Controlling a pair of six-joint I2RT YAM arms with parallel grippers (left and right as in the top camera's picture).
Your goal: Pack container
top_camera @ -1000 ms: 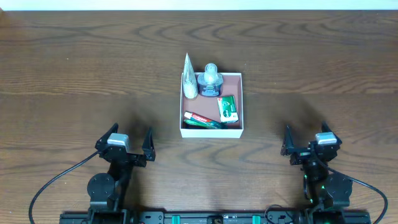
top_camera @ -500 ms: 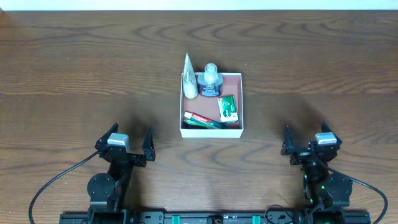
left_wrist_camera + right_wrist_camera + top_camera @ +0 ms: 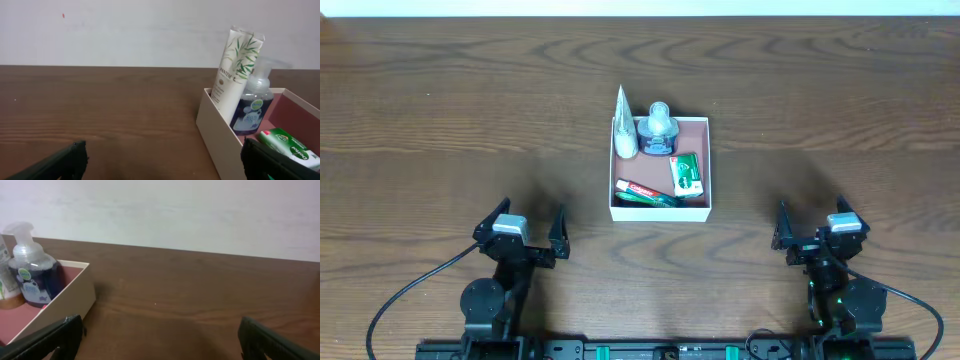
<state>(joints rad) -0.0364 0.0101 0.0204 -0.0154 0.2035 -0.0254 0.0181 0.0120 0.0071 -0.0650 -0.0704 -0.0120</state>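
Observation:
The container (image 3: pixel 705 165) is a white-walled square box with a pinkish floor in the middle of the table. Inside it stand a white tube (image 3: pixel 624 128) and a blue pump bottle (image 3: pixel 659 130); a green box (image 3: pixel 686 175) and a toothpaste tube (image 3: pixel 648 193) lie flat. My left gripper (image 3: pixel 530 227) rests near the front left, open and holding nothing. My right gripper (image 3: pixel 811 221) rests near the front right, open too. The left wrist view shows the container (image 3: pixel 215 125) with the tube (image 3: pixel 235 70) and bottle (image 3: pixel 253 102). In the right wrist view the container (image 3: pixel 70 292) lies at left.
Dark wood table (image 3: pixel 450 110) all around the box. Black cables (image 3: pixel 405 295) trail from the grippers to the front edge. A pale wall (image 3: pixel 125 30) stands behind the table.

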